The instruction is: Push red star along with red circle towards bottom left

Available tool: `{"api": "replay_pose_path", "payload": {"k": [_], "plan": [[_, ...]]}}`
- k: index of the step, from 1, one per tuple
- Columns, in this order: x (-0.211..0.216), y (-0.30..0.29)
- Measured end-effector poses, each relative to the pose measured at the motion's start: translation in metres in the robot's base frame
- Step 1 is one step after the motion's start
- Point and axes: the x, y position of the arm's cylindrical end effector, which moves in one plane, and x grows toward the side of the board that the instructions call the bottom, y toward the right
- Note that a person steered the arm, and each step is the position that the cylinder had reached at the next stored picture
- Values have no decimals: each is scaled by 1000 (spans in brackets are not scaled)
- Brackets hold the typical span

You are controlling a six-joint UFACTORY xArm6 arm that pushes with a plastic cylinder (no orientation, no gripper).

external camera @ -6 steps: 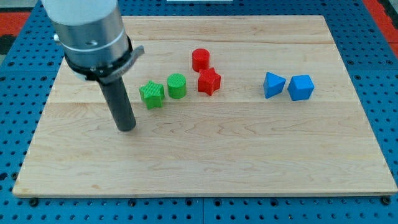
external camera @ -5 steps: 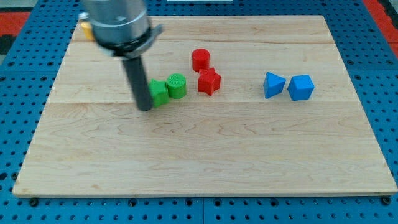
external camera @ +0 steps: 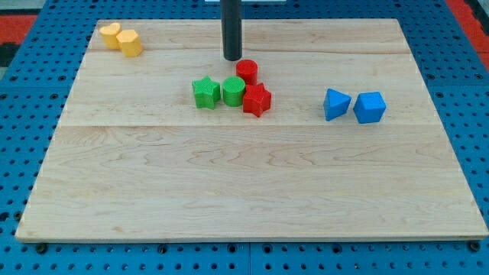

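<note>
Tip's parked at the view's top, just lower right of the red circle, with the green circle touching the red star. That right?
Not quite. In the camera view my tip sits just upper left of the red circle, not lower right. The rest holds: it is near the view's top, and the green circle touches the red star.

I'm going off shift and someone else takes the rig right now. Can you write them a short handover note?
My tip sits just above-left of the red circle, close to it; contact unclear.
The red star lies right below the circle, touching the green cylinder; the green star is beside that.
Done: nothing. Both reds sit in the upper middle.
Left: push both towards the bottom left.
</note>
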Motion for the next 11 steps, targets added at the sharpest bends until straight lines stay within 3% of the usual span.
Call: {"api": "replay_pose_path", "payload": {"k": [3, 6, 7, 8, 9, 11], "plan": [[45, 56], [175, 53], [200, 63], [203, 114], [215, 113], [213, 32]]}}
